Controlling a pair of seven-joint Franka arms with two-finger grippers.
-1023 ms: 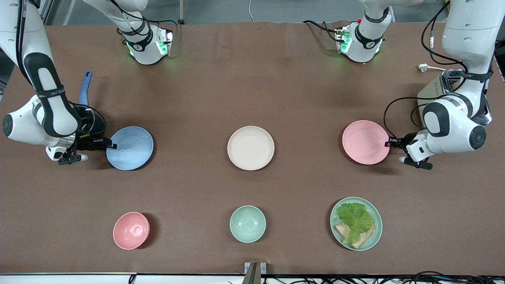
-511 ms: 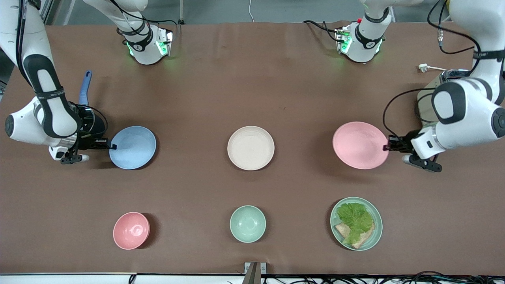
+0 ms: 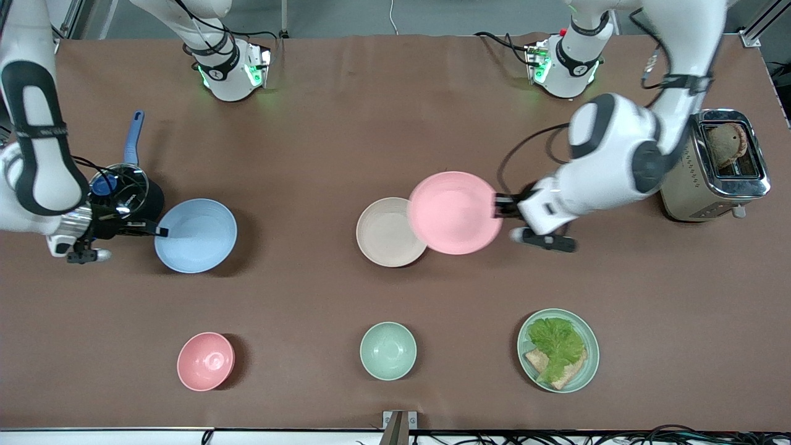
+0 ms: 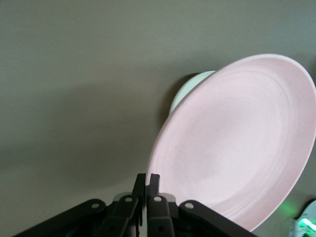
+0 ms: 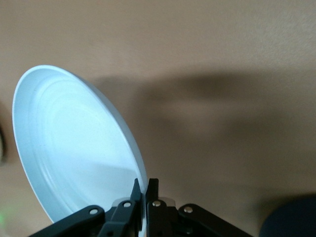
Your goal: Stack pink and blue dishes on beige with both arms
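Note:
My left gripper (image 3: 498, 206) is shut on the rim of the pink plate (image 3: 454, 212), which hangs in the air, overlapping the edge of the beige plate (image 3: 384, 232) at the table's middle. In the left wrist view the pink plate (image 4: 242, 143) fills the space past the left gripper (image 4: 147, 178), with the beige plate (image 4: 185, 89) showing under it. My right gripper (image 3: 162, 231) is shut on the rim of the blue plate (image 3: 196, 235), lifted over the right arm's end of the table. The right wrist view shows the blue plate (image 5: 74, 148) pinched in the right gripper (image 5: 146, 185).
A pink bowl (image 3: 206, 361), a mint-green bowl (image 3: 388, 350) and a mint-green plate with lettuce and bread (image 3: 558, 350) lie nearer the camera. A toaster (image 3: 717, 164) stands at the left arm's end. A blue-handled pot (image 3: 126, 179) sits beside the right gripper.
The left arm has carried the pink plate up and over toward the beige plate, uncovering the toaster. The right gripper has raised the blue plate and shifted it slightly toward the right arm's end.

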